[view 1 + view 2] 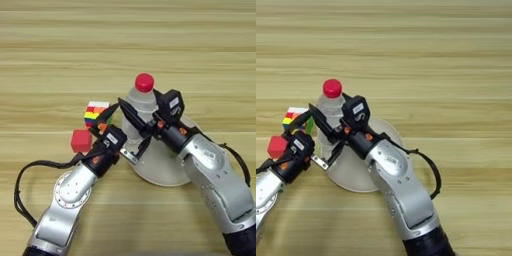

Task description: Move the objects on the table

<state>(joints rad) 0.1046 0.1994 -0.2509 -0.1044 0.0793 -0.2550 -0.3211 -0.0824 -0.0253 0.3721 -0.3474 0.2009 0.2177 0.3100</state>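
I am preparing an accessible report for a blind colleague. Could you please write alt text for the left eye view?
The right gripper reaches its black fingers around a clear bottle with red cap held up over a cream plate on a wooden table. The left gripper reaches toward the bottle, with a striped puzzle cube and a red cube to the left.

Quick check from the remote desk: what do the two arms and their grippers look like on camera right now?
Both arms have rounded silver-grey shells, going black nearest the robot. Left gripper and right gripper have black fingers, black wrist housings with white labels, and small orange parts. A loose black cable loops beside the left arm; another runs along the right.
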